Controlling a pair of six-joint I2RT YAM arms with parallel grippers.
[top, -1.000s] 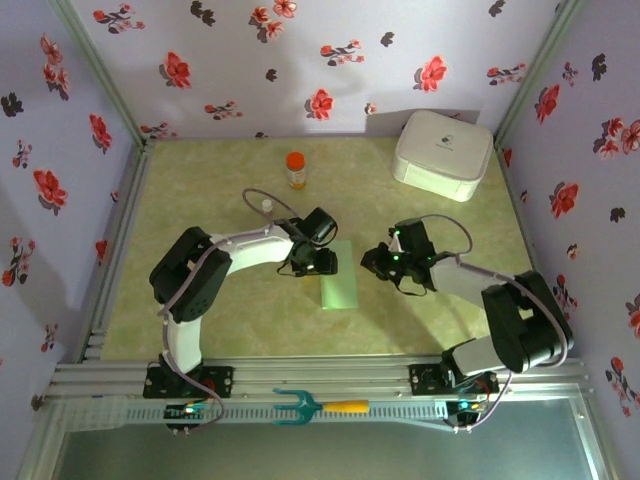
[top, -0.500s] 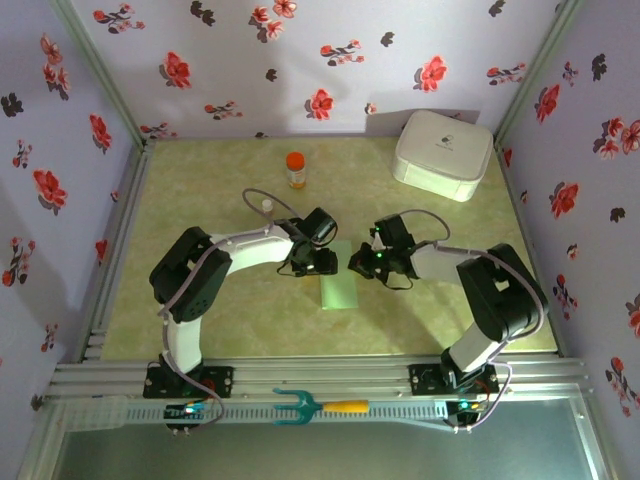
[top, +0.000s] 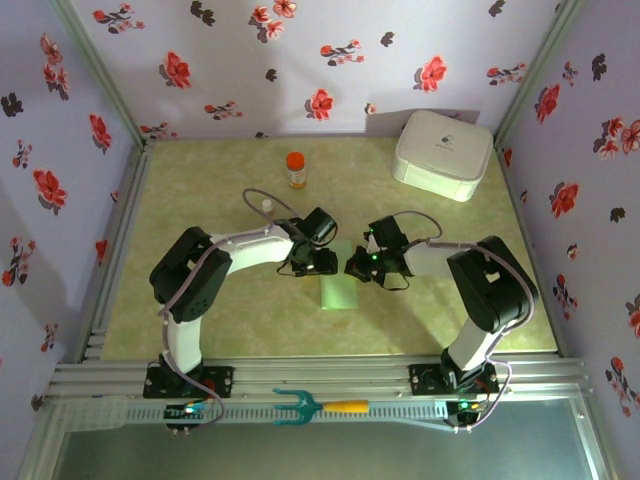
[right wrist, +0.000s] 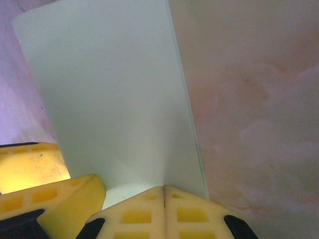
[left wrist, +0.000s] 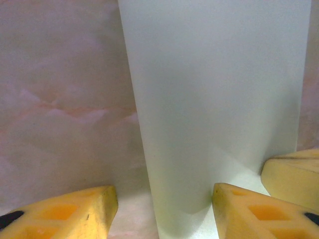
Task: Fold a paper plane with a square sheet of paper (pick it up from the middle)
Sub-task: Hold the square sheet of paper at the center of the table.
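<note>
The square sheet of paper, pale mint green, lies on the table as a narrow rectangle. My left gripper is part open at its left edge, and in the left wrist view the left gripper has one yellow finger on the table and one on the sheet. My right gripper is shut at the sheet's far right edge. In the right wrist view the right gripper has its closed tips pressed on the sheet; a faint crease runs from them. The paper plane is out of view.
A white rounded box stands at the back right. An orange-capped bottle and a small white cap sit behind the left arm. A teal fork tool lies on the front rail. Floral walls close three sides.
My right gripper has moved left to the sheet's right edge and closed fully. The left arm and the sheet have not moved.
</note>
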